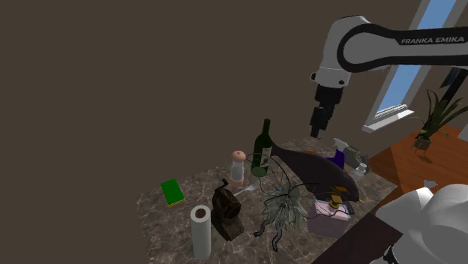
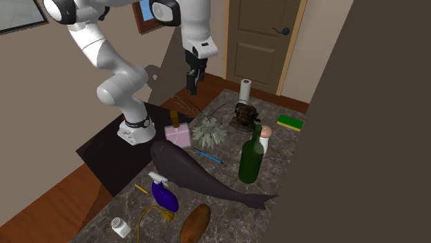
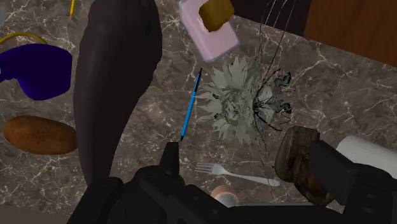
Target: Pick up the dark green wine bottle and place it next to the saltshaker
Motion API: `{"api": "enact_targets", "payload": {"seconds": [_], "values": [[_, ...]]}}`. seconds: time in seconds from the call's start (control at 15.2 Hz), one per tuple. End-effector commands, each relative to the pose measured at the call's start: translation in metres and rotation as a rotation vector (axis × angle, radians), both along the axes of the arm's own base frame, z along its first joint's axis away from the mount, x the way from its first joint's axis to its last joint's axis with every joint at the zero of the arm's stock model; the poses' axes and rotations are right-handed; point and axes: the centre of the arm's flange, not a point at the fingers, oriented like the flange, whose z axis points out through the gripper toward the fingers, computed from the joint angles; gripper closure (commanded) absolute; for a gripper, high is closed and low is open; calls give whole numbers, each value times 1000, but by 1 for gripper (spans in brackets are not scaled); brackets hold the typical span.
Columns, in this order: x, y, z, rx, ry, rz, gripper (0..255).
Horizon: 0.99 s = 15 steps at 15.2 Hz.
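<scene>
The dark green wine bottle (image 1: pixel 262 150) stands upright on the marble tabletop (image 1: pixel 161 223), well below the gripper (image 1: pixel 319 129) and to the shoulder view's left of it. A pink-capped shaker (image 1: pixel 238 166) is just beside it. It looks like glass: stiff, slick, probably heavy and breakable, so the wide body seems the safer hold. The dark glass hides any contents. The gripper hangs high, carrying nothing; open or closed, I cannot tell. Below it sits a purple spray bottle (image 1: pixel 338 157), contents unseen.

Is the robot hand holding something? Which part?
Nothing. The gripper hangs empty in the air; the green wine bottle stands untouched on the marble table.
</scene>
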Motion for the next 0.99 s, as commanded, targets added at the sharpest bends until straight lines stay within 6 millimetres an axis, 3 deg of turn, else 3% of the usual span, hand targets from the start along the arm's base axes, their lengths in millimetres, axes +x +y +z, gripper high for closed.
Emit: {"api": "enact_targets", "payload": {"seconds": [0.0,0.92], "values": [[26,-5,-6,-4,3,7,0],[208,-33,-43,-24,24,54,0]]}}
